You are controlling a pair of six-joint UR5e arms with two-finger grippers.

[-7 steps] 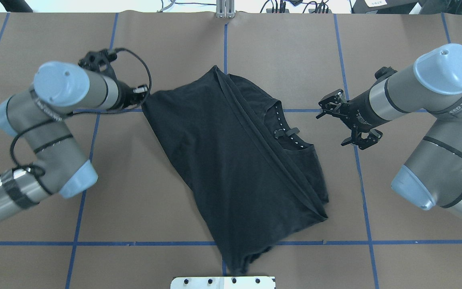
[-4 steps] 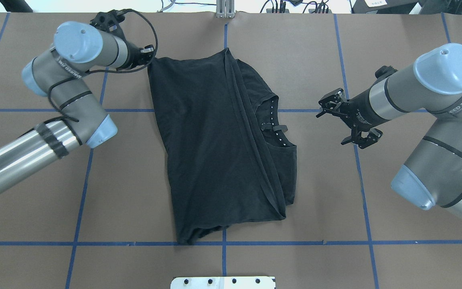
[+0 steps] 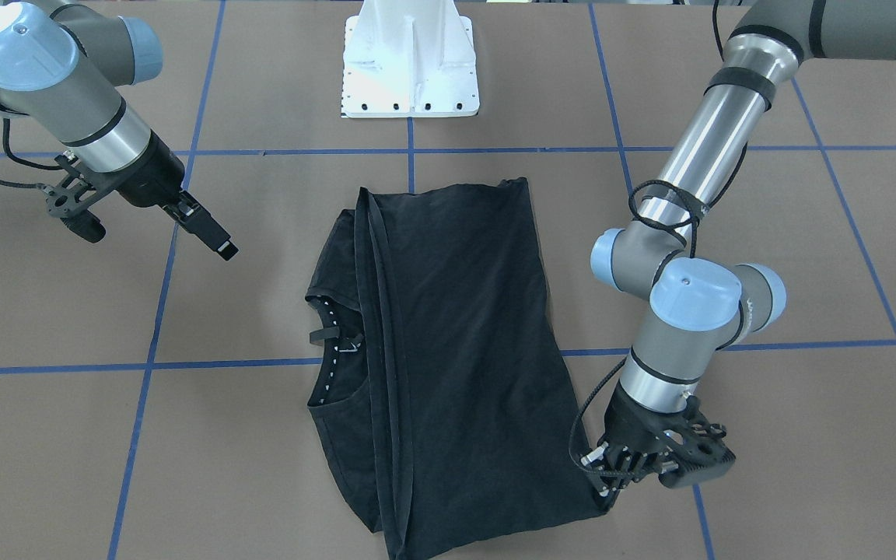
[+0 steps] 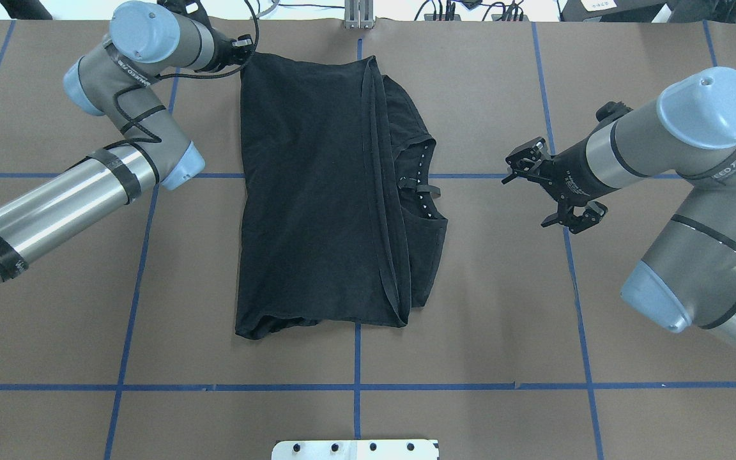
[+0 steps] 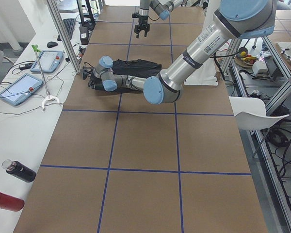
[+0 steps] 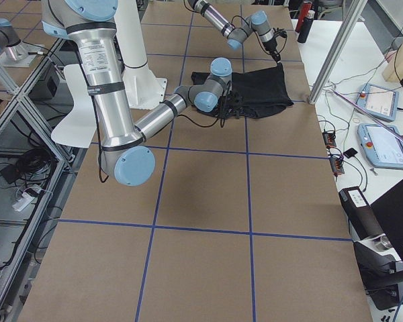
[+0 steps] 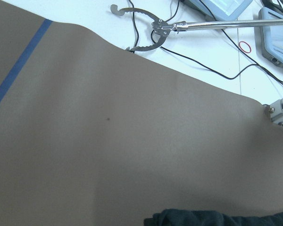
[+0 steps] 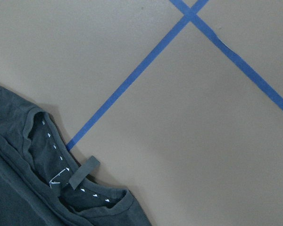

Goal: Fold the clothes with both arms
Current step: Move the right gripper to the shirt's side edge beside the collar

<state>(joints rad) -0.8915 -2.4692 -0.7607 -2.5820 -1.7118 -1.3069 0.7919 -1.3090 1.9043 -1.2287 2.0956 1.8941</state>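
Black short-sleeved cotton T-shirt (image 4: 317,191): folded crosswise, centred on brown bench (image 4: 502,319), collar (image 4: 422,182) toward 3 o'clock.
Left end effector (image 4: 243,51): clamped on 11 o'clock corner, probably tensioning fabric.
Right end effector (image 4: 528,201): spread, empty, 3 o'clock, clear of collar, probably awaiting grasp.

Broad bare desk (image 4: 502,306) between T-shirt (image 4: 317,191) and right end effector (image 4: 544,195), crossed by flat blue tape lines (image 4: 582,306). Open surface too on the robot's side of the shirt, up to the white pedestal base (image 3: 411,70). Left of the shirt, passage narrowed by the left arm (image 4: 55,211), stretched low and slantwise over the desk, black cable (image 4: 131,128) looped round it. Far left shirt corner taken up by the left end effector (image 4: 243,51), clamped there. Past the far desk edge, an aluminium post (image 4: 358,14) and wires (image 4: 470,9). Right end effector spread wide, hanging above the desk, well apart from the collar.
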